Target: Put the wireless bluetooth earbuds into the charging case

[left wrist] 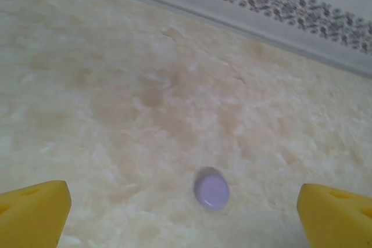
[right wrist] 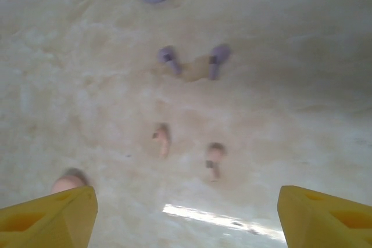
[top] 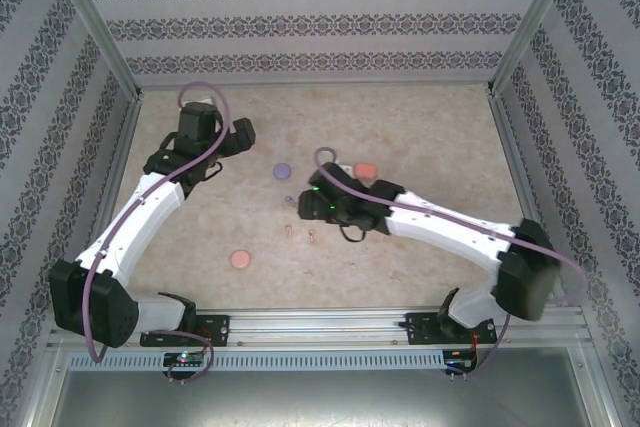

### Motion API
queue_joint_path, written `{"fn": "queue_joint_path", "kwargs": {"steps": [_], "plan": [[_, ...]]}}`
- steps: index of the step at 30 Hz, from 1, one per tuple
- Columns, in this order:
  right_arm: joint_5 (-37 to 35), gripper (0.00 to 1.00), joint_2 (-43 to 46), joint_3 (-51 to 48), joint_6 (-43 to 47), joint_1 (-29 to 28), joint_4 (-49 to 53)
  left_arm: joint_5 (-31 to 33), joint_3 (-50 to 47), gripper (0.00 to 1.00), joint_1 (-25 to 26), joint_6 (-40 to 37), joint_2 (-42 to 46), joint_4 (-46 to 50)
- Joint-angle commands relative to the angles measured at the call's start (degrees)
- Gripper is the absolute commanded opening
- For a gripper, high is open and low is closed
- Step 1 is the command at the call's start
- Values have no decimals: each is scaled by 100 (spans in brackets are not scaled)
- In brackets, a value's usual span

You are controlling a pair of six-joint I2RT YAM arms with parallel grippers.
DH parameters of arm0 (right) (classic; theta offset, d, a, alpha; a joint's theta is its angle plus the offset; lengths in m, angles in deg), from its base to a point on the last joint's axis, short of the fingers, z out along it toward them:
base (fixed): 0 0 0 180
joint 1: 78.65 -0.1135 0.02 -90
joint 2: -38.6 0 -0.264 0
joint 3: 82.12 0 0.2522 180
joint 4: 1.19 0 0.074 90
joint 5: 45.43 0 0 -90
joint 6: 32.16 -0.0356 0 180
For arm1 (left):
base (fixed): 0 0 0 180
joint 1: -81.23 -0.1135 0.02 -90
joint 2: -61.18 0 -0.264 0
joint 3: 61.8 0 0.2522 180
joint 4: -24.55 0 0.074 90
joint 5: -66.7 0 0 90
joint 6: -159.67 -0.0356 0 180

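4 earbuds (right wrist: 163, 140) clustered, bare tabletop (right wrist: 302, 103) around, walls (top: 320, 7) distant

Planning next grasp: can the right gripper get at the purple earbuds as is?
Probably yes: the purple earbuds lie uncovered ahead of the open right gripper; only the pink earbuds lie between.

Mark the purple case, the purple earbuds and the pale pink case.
purple case (left wrist: 211, 191): left wrist view, centre of its top face.
purple earbuds (right wrist: 168, 58): right wrist view, head of the picture-left bud.
pale pink case (top: 241, 260): top external view, middle of its top.
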Motion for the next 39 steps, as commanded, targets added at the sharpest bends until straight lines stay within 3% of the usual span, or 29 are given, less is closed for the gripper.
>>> {"fn": "queue_joint_path", "kwargs": {"steps": [1, 6, 10, 26, 39], "plan": [[-199, 80, -706, 732, -589, -386, 129, -218, -160, 99, -428, 506, 164, -161], [-43, 79, -1943, 2042, -1174, -835, 663, -557, -411, 99, -1214, 1207, 317, -142], [69, 78, -2796, 2942, -1810, -1105, 1232, -817, -507, 99, -1596, 1316, 387, -212], [102, 77, -4845, 5532, -2078, -1586, 2902, -1253, -660, 99, -2412, 1578, 649, -249], [112, 76, -5680, 6363, -2063, -1646, 3377, -1476, -952, 99, -2620, 1785, 736, -589]]}}
